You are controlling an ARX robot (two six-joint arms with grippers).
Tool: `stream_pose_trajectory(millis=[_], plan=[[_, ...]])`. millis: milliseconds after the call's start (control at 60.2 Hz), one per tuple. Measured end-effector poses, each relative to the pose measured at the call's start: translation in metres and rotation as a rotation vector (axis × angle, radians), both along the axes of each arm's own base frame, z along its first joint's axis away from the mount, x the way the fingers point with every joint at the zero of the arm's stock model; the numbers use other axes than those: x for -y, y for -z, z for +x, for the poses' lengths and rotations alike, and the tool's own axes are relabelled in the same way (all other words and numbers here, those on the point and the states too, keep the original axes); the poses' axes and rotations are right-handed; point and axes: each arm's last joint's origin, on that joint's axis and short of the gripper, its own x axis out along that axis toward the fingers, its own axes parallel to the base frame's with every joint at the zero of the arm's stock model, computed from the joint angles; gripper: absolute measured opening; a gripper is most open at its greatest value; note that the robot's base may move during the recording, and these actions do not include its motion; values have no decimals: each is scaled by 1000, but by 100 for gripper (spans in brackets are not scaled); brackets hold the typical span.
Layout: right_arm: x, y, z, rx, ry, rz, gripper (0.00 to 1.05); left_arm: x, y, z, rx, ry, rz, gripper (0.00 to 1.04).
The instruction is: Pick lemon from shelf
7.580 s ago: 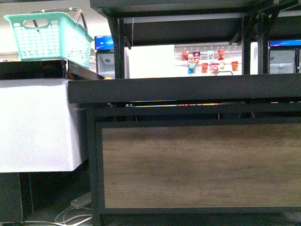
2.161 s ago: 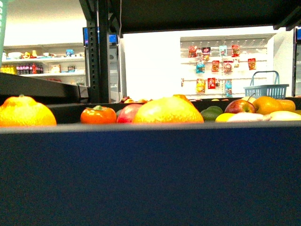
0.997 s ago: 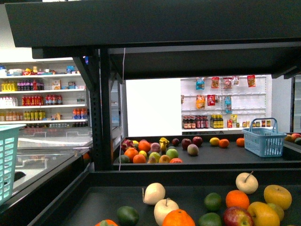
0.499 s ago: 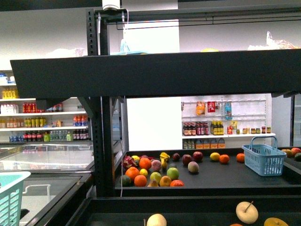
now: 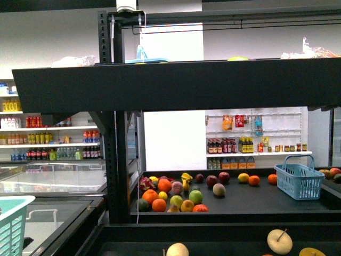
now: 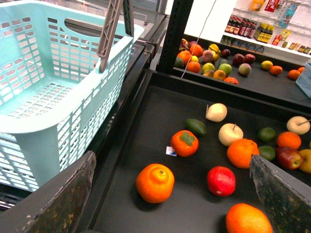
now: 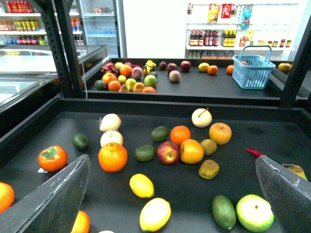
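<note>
Your left gripper [image 6: 171, 158]: fingers spread wide, nothing between them, hanging over shelf [image 6: 160, 111] tray. Teal basket [image 6: 48, 97] sits beside tray. Your right gripper [image 7: 172, 158]: likewise splayed and empty, over same tray. Lemon [image 7: 142, 185] lies on dark tray floor, near large orange [image 7: 112, 157], not touching it, on side closer to right wrist camera. Paler yellow oval fruit [image 7: 155, 214] lies just past lemon, farther from orange.
</note>
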Motion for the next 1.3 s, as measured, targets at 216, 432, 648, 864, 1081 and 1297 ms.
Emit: stream_pose_trajectory(millis=[216, 432, 648, 864, 1081, 1297], plan=[[0, 0, 0, 0, 1, 0, 102, -30, -80, 40, -2, -28, -239, 97], [0, 0, 0, 0, 1, 0, 102, -99, -125, 95, -37, -92, -604, 97], [0, 0, 0, 0, 0, 0, 102, -138, -121, 137, -51, -56, -863, 97], [0, 0, 0, 0, 0, 0, 102, -164, -121, 164, -26, -57, -1003, 97], [0, 0, 0, 0, 1, 0, 102, -178, -108, 185, -54, -92, -1105, 97], [0, 0, 0, 0, 0, 0, 102, -190, -101, 208, -36, -101, -1150, 97]])
